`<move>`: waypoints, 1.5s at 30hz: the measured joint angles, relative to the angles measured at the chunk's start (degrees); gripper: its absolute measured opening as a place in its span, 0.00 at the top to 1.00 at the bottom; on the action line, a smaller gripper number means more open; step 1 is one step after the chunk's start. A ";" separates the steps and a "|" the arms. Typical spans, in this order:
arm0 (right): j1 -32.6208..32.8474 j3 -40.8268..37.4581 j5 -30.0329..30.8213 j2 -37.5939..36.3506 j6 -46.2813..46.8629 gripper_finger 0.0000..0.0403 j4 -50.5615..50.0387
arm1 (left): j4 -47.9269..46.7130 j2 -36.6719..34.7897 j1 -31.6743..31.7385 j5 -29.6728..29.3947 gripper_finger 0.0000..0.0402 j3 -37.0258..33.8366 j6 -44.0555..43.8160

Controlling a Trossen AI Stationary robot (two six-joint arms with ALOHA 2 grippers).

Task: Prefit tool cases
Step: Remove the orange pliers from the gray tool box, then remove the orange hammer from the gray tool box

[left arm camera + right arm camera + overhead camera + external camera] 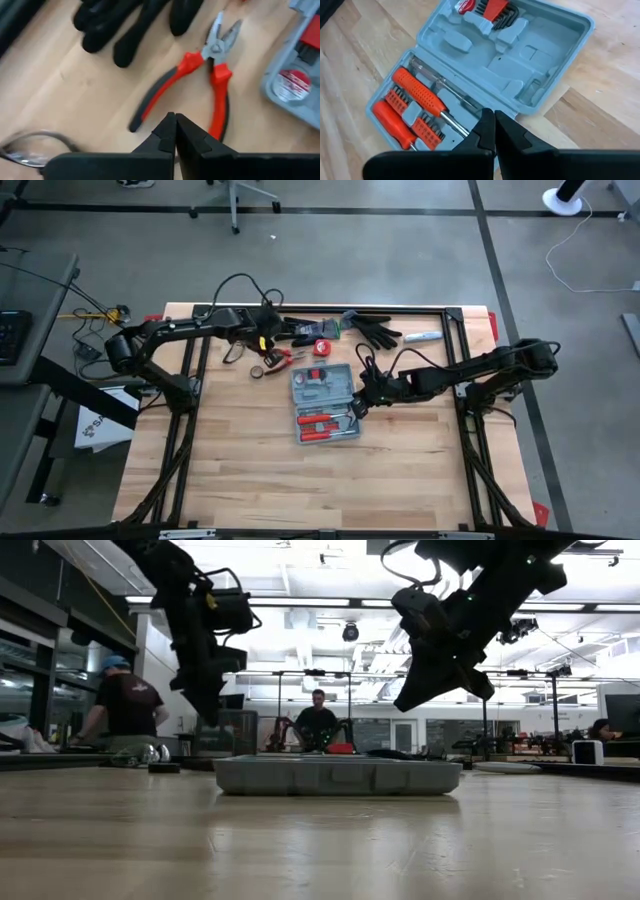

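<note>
The grey-blue tool case (pixel 325 402) lies open on the wooden table, both halves flat. One half holds red-handled screwdrivers (pixel 417 92); the other holds hex keys (pixel 490 10) and bare moulded recesses. My right gripper (pixel 495 117) is shut and hangs over the case's right edge, clear of it in the low view (pixel 405 700). My left gripper (pixel 175 120) is shut above red-handled pliers (pixel 200 75), which lie on the table left of the case's far end. It stands well above the table (pixel 205 690).
Black gloves (pixel 370 330) and a red tape measure (pixel 322 347) lie behind the case. A small round item (pixel 257 370) sits near the pliers, and a white-blue item (pixel 425 337) lies at the far right. People work beyond the table's far edge.
</note>
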 joint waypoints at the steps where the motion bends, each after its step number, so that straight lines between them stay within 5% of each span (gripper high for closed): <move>1: 0.00 0.00 0.02 0.00 0.10 1.00 -0.14 | -0.01 0.00 0.16 0.91 0.99 0.00 -0.35; 10: 0.00 0.00 0.02 0.02 -0.33 1.00 -0.58 | 5.78 0.00 -3.38 8.54 0.97 0.00 -4.57; 33: -0.04 0.00 0.48 0.00 -0.36 1.00 -0.41 | 25.06 0.50 -20.50 8.08 0.96 0.00 -7.28; 45: -0.04 0.00 0.48 0.00 -0.38 1.00 -0.32 | 31.00 9.97 -29.82 11.57 0.96 0.02 -8.75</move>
